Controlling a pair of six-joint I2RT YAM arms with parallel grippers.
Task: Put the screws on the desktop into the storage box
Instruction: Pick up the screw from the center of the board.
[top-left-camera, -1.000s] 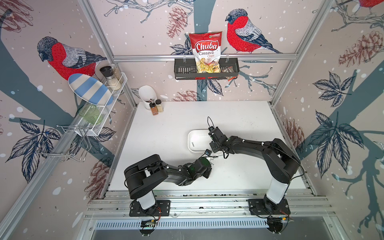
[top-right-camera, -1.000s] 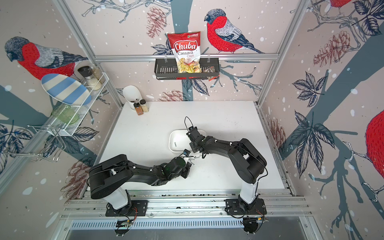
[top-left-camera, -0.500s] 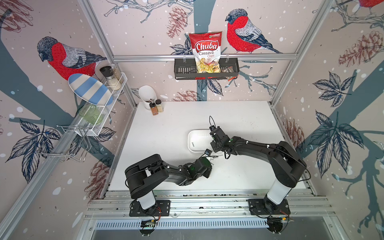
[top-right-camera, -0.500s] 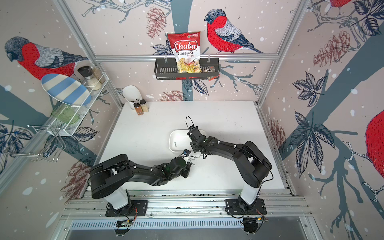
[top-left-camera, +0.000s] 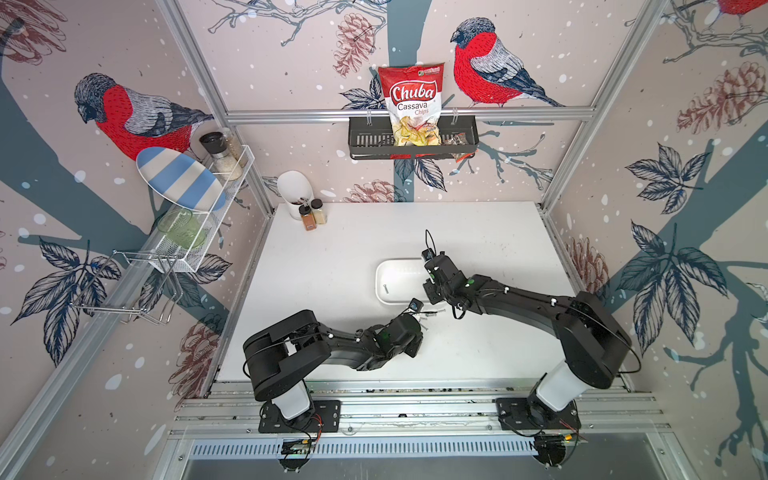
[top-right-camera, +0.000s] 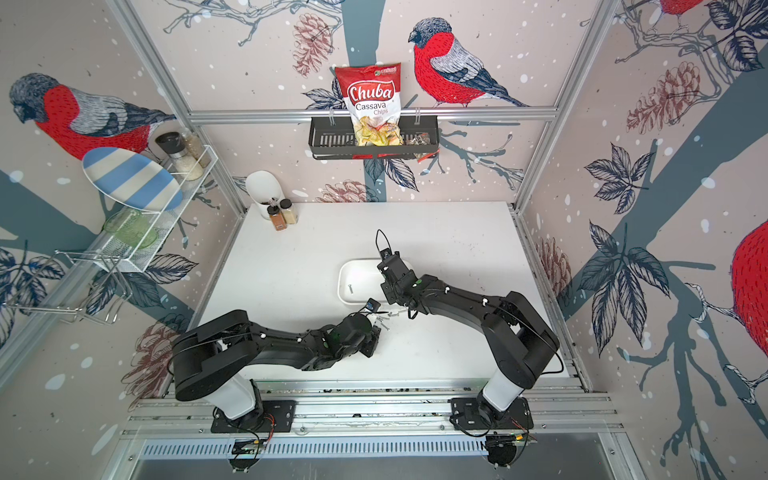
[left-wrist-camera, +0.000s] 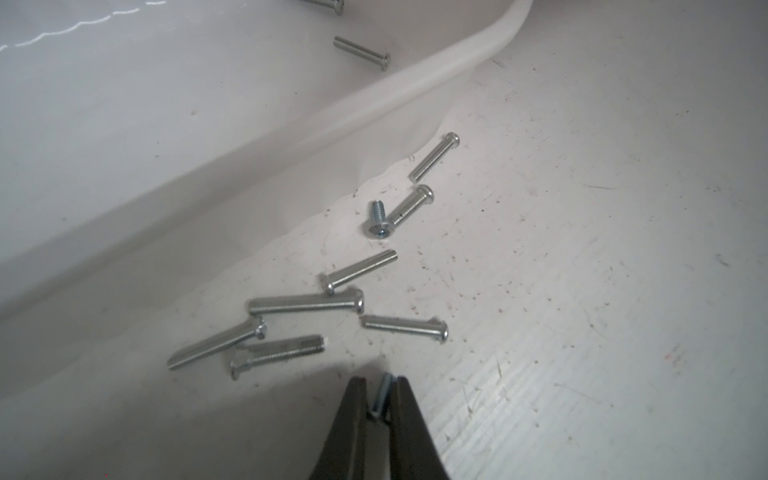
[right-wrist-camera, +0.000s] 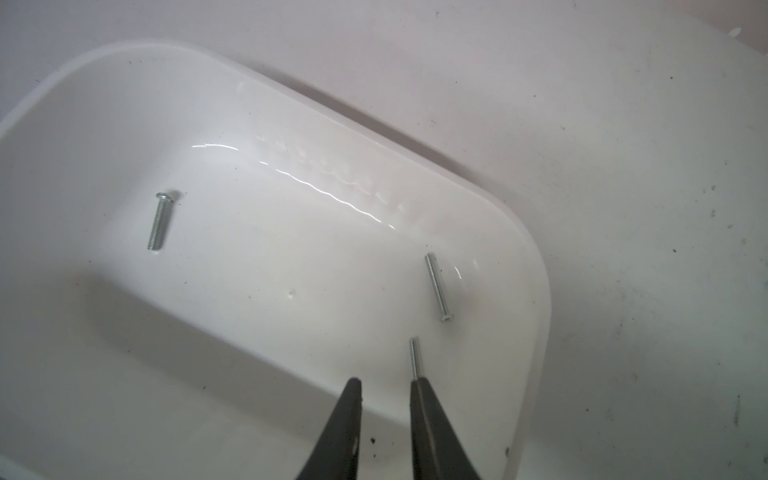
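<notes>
The white storage box (top-left-camera: 380, 274) (top-right-camera: 344, 278) lies mid-desktop (top-left-camera: 332, 257). Three screws show in it in the right wrist view, one (right-wrist-camera: 159, 222) at the far end, one (right-wrist-camera: 436, 286) near a corner, and one (right-wrist-camera: 414, 357) partly hidden behind a fingertip. My right gripper (right-wrist-camera: 384, 382) (top-left-camera: 432, 272) hangs open over the box's right end, nothing between its jaws. Several screws (left-wrist-camera: 305, 305) (top-left-camera: 430, 313) (top-right-camera: 388, 318) lie on the desktop just outside the box's rim (left-wrist-camera: 374, 104). My left gripper (left-wrist-camera: 380, 380) (top-left-camera: 422, 328) is beside them, shut on one short screw (left-wrist-camera: 383, 392).
A white utensil cup (top-left-camera: 293, 189) and two spice jars (top-left-camera: 312, 214) stand at the back left corner. A black wall basket (top-left-camera: 365, 139) with a chip bag hangs on the back wall. A wire rack (top-left-camera: 187, 253) with a striped plate lines the left wall.
My left gripper's jaws have closed on a screw. The right arm's elbow has swung out to the right while its gripper stayed over the box.
</notes>
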